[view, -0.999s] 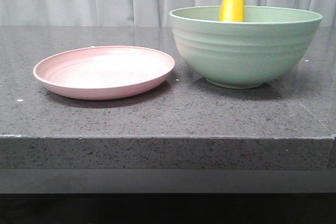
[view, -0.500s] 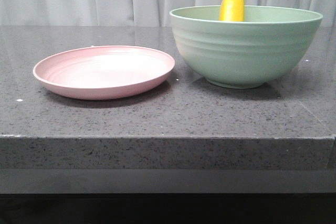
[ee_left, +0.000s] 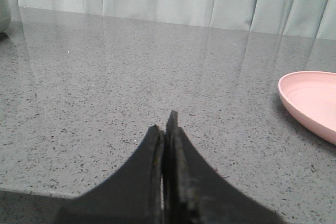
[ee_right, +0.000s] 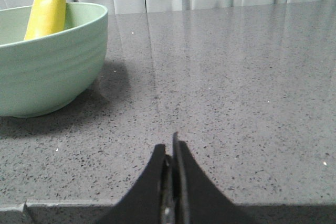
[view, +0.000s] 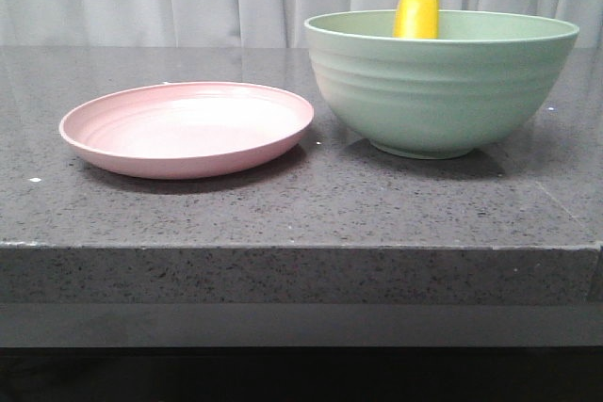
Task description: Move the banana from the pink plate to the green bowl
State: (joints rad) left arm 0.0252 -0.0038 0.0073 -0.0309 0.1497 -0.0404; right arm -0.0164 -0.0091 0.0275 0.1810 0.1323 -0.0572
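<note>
Grey speckled stone table (view: 283,204), pale curtain behind | banana (view: 416,8) stands on end inside the green bowl (view: 440,82), tip above the rim | pink plate (view: 187,127) just left of the bowl, bare | left gripper (ee_left: 165,129) pinched together, holding nothing | right gripper (ee_right: 171,153) likewise closed, low over the table edge

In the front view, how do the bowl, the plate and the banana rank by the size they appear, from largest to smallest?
1. The green bowl, widest and tallest.
2. The pink plate, nearly as wide but much flatter.
3. The banana, smallest; only its upper part shows above the bowl's rim, so its full size is hidden.
</note>
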